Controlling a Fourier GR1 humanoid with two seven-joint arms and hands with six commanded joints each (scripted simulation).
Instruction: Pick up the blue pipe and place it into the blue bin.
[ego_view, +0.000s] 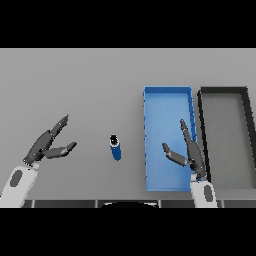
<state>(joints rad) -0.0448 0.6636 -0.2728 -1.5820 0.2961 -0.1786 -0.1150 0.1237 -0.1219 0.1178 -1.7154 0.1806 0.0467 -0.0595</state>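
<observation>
Grey table: short blue cylindrical pipe lies left of the released right hand, long axis near-far; left hand released, comparably distant.

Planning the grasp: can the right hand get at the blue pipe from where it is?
Probably yes. The right hand is open above the blue bin, and the blue pipe lies on bare table just left of the bin, nothing between them.

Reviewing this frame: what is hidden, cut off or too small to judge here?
- Head view: part of the blue bin floor lies behind the right hand, so whether that hand touches the bin cannot be told.
- Head view: the blue pipe is too small to show whether its dark end is a cap or an opening.
- Head view: both forearms are cut by the lower edge; the left hand shows whole.
</observation>
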